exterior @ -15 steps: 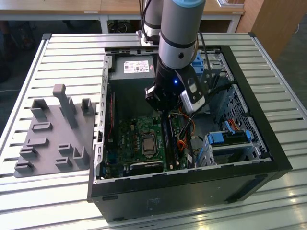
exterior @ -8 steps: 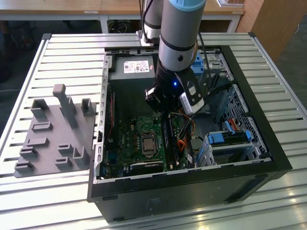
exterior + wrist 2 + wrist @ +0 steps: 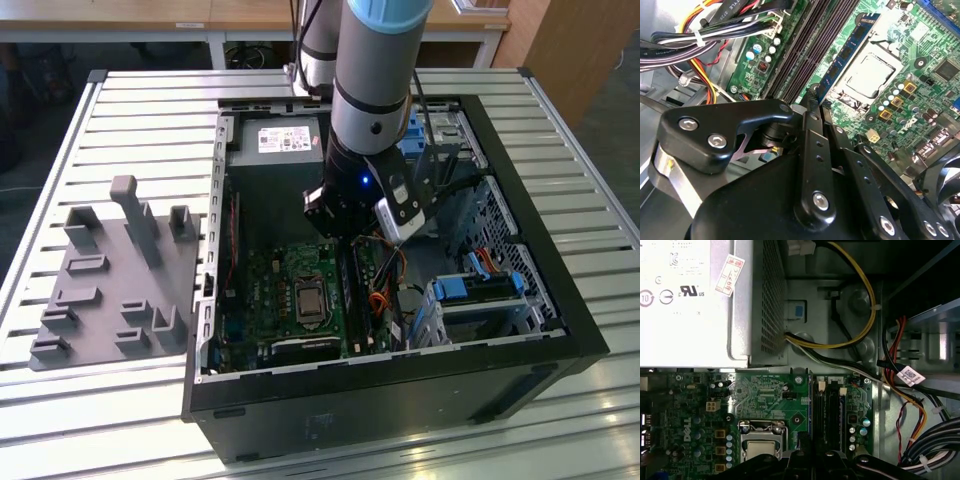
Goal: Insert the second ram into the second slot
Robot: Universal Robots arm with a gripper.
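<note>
Edgewise stands second ram [image 3: 846,56]; long axis parallel to the slots [image 3: 807,47].

Computer case [image 3: 400,400] on the desk [image 3: 130,110], motherboard [image 3: 270,290] inside, hand [image 3: 343,232] above it, tray [image 3: 110,290] at the exterior view's left.

Table [image 3: 130,110]: 1 unit, top of pale metal slats. Lying directly on it: 1 black computer case [image 3: 400,385], open on top, toward the exterior view's right; 1 grey fixture plate [image 3: 110,290] with upright blocks, just beside the case on the exterior view's left.
</note>
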